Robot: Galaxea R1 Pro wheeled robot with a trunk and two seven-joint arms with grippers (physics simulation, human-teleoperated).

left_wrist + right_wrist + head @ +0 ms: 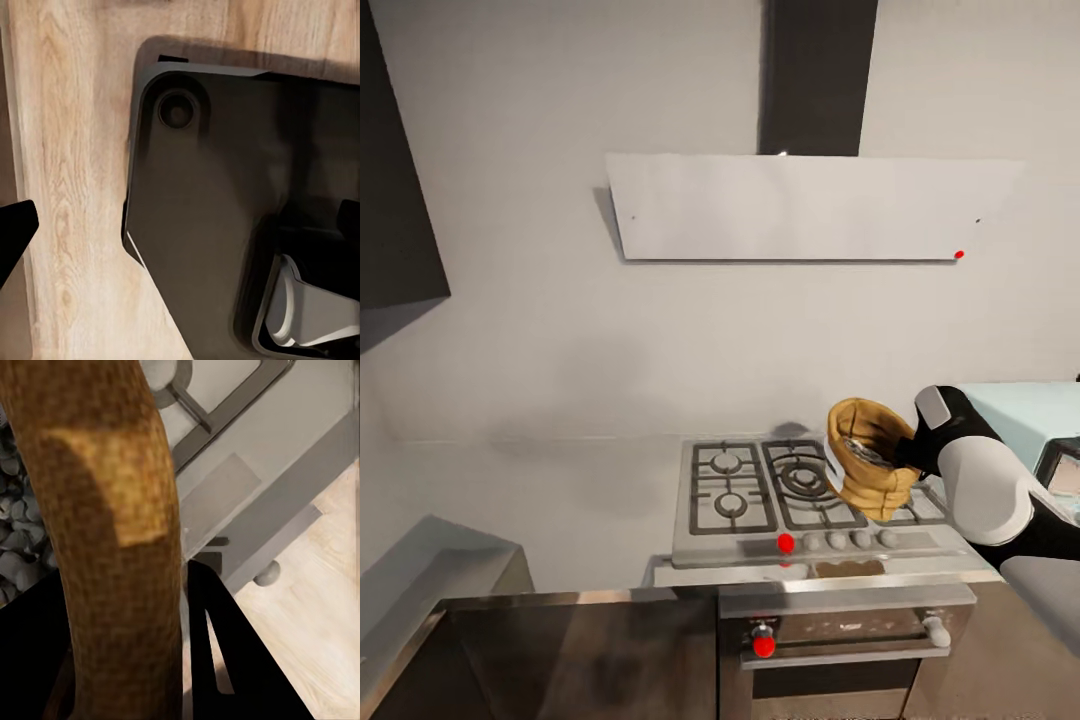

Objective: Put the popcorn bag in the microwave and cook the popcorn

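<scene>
My right gripper (908,452) pinches the popcorn bag (870,460) by its rim, tilted above the hob (800,490). I risk spilling popcorn (16,547) if it tips further. Left gripper: can't tell.

Glossy white-and-black right arm (985,485)

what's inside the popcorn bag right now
Grey kernels show through the open mouth of the popcorn bag, held over the gas hob by the right gripper. The bag's wall hides the rest.
</scene>
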